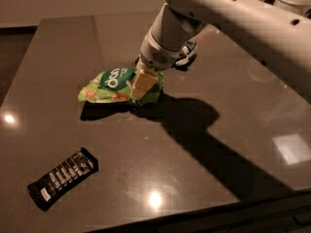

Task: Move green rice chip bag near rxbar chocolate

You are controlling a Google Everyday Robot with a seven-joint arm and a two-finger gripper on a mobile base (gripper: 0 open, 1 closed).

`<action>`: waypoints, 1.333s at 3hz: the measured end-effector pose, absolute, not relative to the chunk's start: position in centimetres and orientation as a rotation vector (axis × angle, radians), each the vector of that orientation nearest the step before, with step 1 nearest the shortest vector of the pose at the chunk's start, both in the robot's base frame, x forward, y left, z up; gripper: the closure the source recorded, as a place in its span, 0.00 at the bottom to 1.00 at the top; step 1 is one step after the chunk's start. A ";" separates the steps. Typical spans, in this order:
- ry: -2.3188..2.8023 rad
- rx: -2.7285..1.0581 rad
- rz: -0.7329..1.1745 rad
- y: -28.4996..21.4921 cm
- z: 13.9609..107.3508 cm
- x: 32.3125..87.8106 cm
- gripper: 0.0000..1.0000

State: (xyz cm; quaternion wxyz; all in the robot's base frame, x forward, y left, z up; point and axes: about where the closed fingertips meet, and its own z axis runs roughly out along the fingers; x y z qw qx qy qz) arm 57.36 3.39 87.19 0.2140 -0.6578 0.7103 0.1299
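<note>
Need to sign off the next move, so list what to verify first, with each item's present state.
1. Tool is at the green rice chip bag, on its right end: ok.
2. Grip on the bag is firm: cannot tell.
3. Bag lies near the rxbar chocolate: not ok; the bar is well apart, toward the front left.
4. Table between bag and bar holds nothing in the way: ok.
5. Blue-and-white packet behind the arm lies off that route: ok.

Green rice chip bag (109, 84) under claw (143, 84); rxbar chocolate (63, 177) well apart.
</note>
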 end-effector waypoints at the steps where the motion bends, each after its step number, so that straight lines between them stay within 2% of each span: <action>1: 1.967 -1.830 0.362 2.7 87.9 57.3 0.64; 2: 1.937 -1.838 0.380 1.7 89.5 56.5 0.87; 3: 1.890 -1.862 0.411 0.3 91.0 54.5 1.00; 4: 1.834 -1.915 0.445 -0.9 92.0 51.5 1.00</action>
